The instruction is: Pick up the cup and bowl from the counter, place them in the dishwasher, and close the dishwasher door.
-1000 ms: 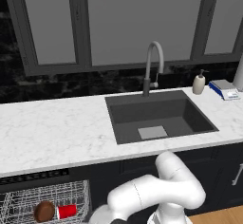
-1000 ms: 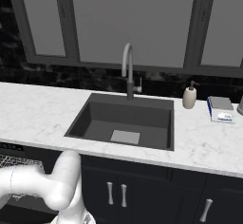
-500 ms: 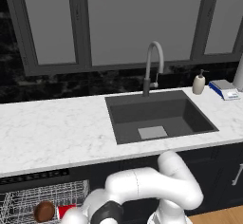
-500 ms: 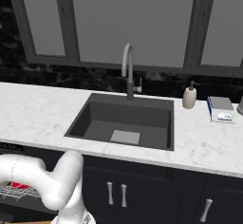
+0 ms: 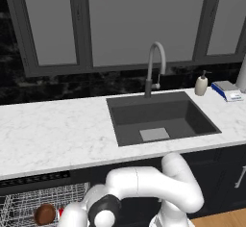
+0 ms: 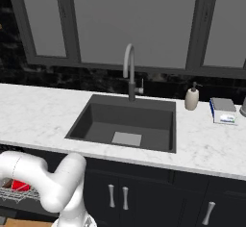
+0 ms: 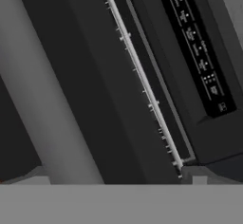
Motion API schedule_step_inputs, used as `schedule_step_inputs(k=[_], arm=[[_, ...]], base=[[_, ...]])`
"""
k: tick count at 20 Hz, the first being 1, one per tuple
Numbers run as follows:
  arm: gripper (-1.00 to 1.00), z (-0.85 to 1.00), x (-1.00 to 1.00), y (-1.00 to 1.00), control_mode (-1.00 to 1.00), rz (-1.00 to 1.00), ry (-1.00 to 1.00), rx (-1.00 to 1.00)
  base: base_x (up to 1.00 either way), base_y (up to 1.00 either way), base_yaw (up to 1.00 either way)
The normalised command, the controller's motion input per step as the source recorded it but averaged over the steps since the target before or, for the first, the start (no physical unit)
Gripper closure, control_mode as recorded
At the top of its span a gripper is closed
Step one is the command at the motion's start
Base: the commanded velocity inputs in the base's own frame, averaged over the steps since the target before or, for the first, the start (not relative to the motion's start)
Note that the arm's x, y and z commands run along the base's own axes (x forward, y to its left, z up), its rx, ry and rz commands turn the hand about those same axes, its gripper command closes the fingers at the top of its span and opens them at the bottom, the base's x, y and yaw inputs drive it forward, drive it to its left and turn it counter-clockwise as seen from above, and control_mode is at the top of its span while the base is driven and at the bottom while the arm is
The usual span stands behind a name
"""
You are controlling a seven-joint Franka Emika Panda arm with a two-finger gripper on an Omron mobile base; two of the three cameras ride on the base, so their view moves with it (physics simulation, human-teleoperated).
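Note:
In the left base view the dishwasher's white wire rack (image 5: 29, 199) sits pulled out below the black control strip (image 5: 33, 179). The reddish-brown bowl (image 5: 45, 214) rests in it, with a sliver of the red cup (image 5: 61, 213) beside it behind my arm. The cup (image 6: 19, 185) also peeks out in the right base view, past my forearm. In the hand view my gripper (image 7: 114, 178) is open, fingertips wide apart, facing the dark dishwasher door (image 7: 109, 99) and its pale bar handle (image 7: 50, 90). The control strip (image 7: 194, 42) runs at upper right. The white counter (image 5: 53, 134) holds neither dish.
A dark sink (image 5: 161, 118) with a curved faucet (image 5: 154, 65) is set into the counter. A soap bottle (image 5: 201, 84) and a blue-and-white box (image 5: 227, 90) stand at the right. Dark cabinet doors (image 6: 144, 192) with bar handles run under the sink.
My arm has swung up and left in front of the rack, now covering most of the cup in the left base view. The gripper has stayed open.

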Motion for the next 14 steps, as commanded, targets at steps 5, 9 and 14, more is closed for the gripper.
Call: schedule_step_inputs(k=[5, 9, 14], arm=[[-1.0, -0.16, 1.0, 0.0, -1.0, 0.0, -0.18, 0.0], [-1.0, -0.23, 1.0, 0.0, -1.0, 0.0, -0.18, -0.02], [-1.0, -0.36, 1.0, 0.01, -1.0, -0.01, -0.21, -0.01]], base=[[0.0, 0.0, 0.0], [0.0, 0.0, 0.0], [0.0, 0.0, 0.0]])
